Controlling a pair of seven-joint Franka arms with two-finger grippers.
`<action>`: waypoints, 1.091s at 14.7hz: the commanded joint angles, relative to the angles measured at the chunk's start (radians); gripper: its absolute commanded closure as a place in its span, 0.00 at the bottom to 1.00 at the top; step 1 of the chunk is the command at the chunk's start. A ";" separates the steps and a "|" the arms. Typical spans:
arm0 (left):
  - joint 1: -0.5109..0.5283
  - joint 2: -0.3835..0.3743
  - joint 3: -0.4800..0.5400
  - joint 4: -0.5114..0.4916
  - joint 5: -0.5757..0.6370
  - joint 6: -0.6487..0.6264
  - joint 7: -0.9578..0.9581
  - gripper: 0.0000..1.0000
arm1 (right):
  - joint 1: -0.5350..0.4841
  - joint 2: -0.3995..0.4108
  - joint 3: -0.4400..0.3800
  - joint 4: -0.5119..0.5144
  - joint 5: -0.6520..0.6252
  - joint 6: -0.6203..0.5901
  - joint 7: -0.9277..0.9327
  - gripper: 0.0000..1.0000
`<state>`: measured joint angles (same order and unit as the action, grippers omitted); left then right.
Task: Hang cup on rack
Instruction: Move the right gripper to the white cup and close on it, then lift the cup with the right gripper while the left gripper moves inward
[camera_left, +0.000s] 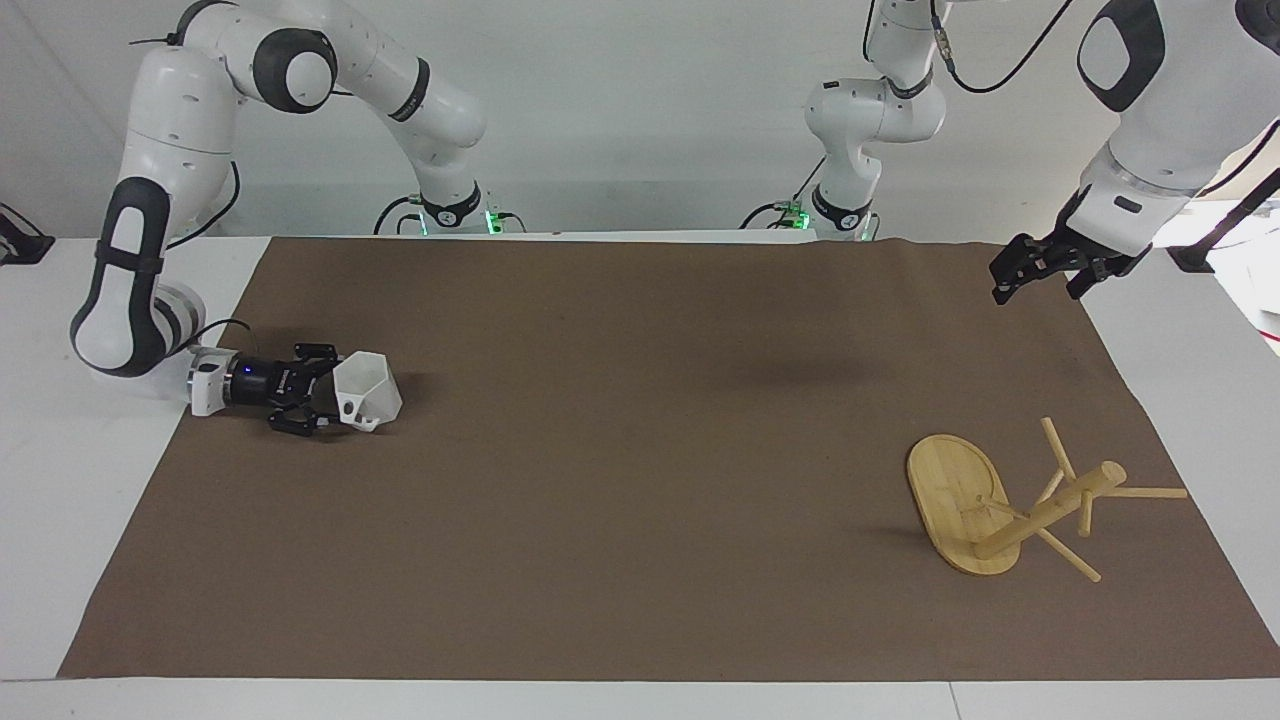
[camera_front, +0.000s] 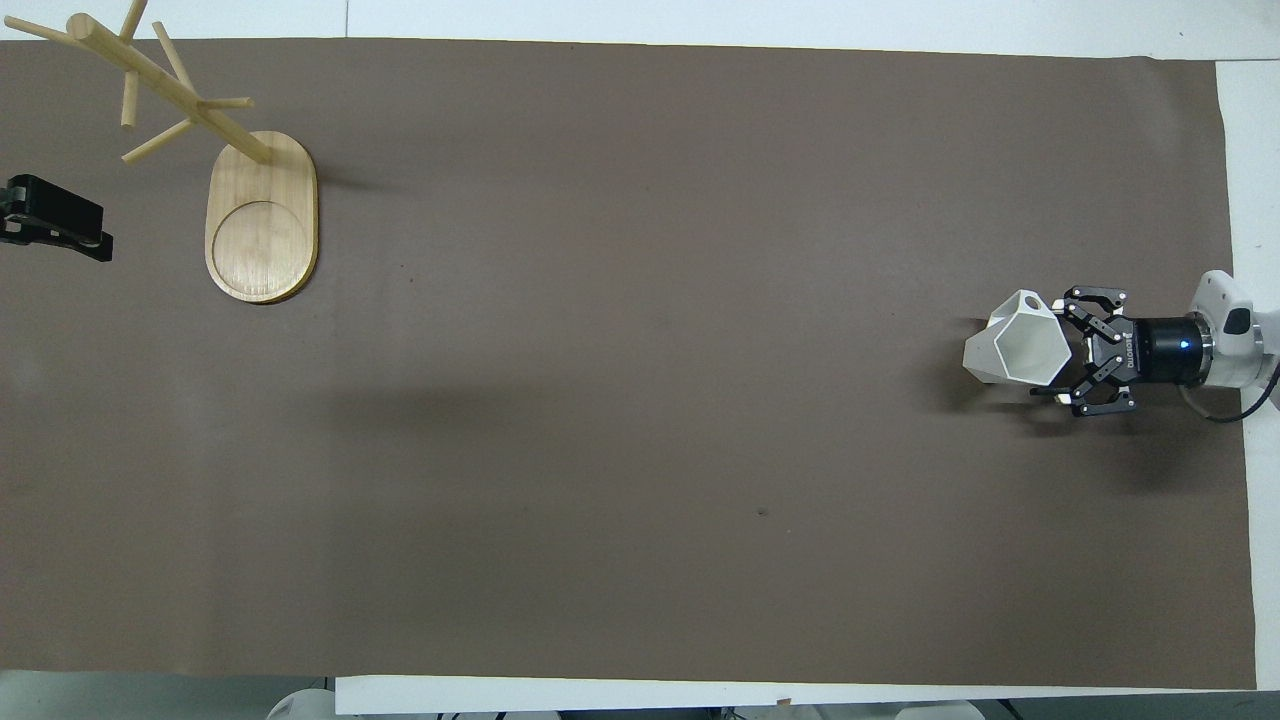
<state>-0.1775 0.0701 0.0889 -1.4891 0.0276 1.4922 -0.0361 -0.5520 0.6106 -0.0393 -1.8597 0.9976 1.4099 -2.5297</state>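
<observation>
While the right gripper (camera_left: 328, 392) sits low on the brown mat (camera_left: 620, 450) at the right arm's end, fingers spread either side of the white faceted cup (camera_left: 367, 391) w/o pinching yet, best to close gently on the wall nr the rim. Bamboo mug rack (camera_left: 1010, 505) stands well apart twd the left arm's end; left gripper (camera_left: 1040, 268) waits spread above the mat's corner. Nothing btw cup & rack

white table (camera_left: 60, 520) under a brown mat (camera_left: 640, 450), plain pale wall (camera_left: 640, 100) at the robots' end
</observation>
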 joint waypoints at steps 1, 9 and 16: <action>0.018 -0.016 -0.005 -0.016 0.017 -0.012 0.008 0.00 | -0.002 -0.025 0.004 -0.033 0.021 -0.002 -0.021 0.00; 0.007 -0.019 -0.005 -0.028 0.017 -0.001 0.001 0.00 | 0.030 -0.026 0.004 -0.053 0.044 0.024 -0.037 0.00; 0.006 -0.019 -0.008 -0.026 0.017 -0.006 0.002 0.00 | 0.053 -0.040 0.004 -0.099 0.044 0.024 -0.078 0.00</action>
<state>-0.1673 0.0701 0.0825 -1.4960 0.0276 1.4921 -0.0361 -0.5009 0.6074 -0.0352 -1.9132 1.0174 1.4163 -2.5877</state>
